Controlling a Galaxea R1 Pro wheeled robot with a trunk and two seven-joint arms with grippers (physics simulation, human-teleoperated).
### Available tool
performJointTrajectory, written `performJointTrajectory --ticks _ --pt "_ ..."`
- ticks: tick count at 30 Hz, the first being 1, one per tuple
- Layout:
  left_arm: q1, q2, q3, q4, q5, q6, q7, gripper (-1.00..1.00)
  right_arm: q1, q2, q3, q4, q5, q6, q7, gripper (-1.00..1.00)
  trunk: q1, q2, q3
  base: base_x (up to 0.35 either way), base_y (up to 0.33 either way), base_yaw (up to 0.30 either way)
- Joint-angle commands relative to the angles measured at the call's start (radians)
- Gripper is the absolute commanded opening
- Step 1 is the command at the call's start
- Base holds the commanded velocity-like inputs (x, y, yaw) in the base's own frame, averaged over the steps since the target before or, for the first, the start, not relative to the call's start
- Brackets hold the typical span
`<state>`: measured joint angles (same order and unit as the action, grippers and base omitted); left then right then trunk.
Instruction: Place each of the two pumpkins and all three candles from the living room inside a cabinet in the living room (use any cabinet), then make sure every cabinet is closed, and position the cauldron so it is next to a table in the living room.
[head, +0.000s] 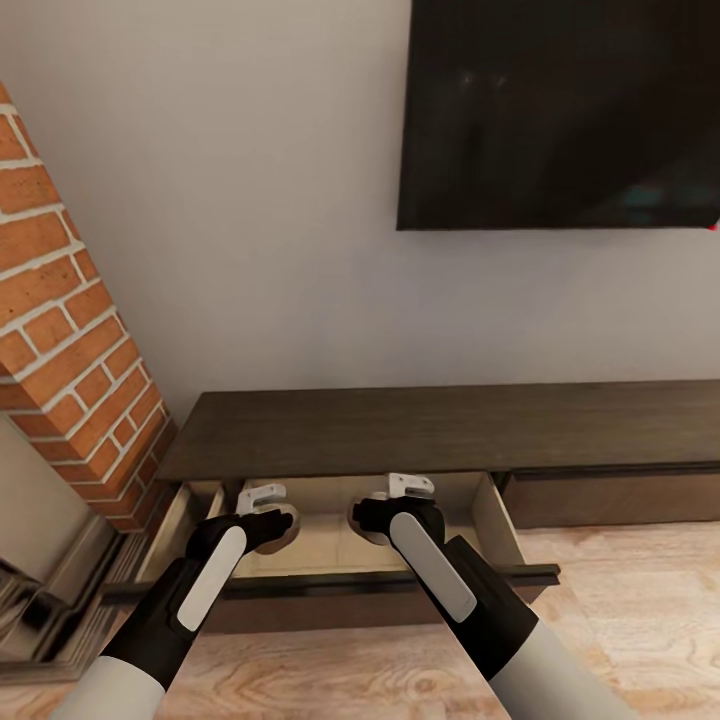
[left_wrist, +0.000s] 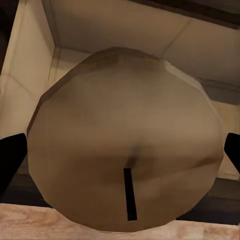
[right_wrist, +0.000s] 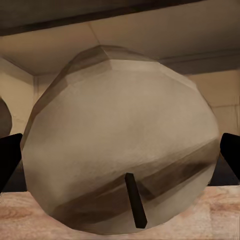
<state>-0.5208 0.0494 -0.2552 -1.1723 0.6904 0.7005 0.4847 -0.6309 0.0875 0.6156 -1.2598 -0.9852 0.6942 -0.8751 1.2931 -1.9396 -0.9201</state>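
Both arms over cabinet's open drawer, wall-mounted TV

The cabinet stood against the wall, its dark top bare. Its pull-out compartment, near the cabinet's left end beside the brick fireplace, was drawn out over the light wood plank floor, with its pale interior exposed.

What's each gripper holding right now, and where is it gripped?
Each holds a candle by its round sides, wick end facing the wrist camera: left gripper on one candle, right gripper on another, both over the open drawer.
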Motion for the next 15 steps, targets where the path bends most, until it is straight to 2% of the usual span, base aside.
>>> performJointTrajectory --ticks 1,9,15 --pt "-0.001 0.001 -0.003 -0.001 0.011 0.000 0.011 -1.00 -0.001 0.000 0.001 -0.001 -0.007 0.002 -0.009 -1.00 0.000 0.000 -0.001 0.089 0.025 0.000" --pt "-0.001 0.000 -0.004 -0.001 0.011 0.001 0.011 -1.00 -0.001 0.000 0.001 -0.001 -0.007 0.002 -0.009 -1.00 0.000 0.000 -0.001 0.103 0.005 0.000" --pt "-0.001 0.000 -0.004 -0.001 0.011 0.000 0.010 -1.00 -0.001 0.000 0.001 0.000 -0.007 0.002 -0.009 -1.00 0.000 0.000 -0.001 0.019 0.000 0.000"
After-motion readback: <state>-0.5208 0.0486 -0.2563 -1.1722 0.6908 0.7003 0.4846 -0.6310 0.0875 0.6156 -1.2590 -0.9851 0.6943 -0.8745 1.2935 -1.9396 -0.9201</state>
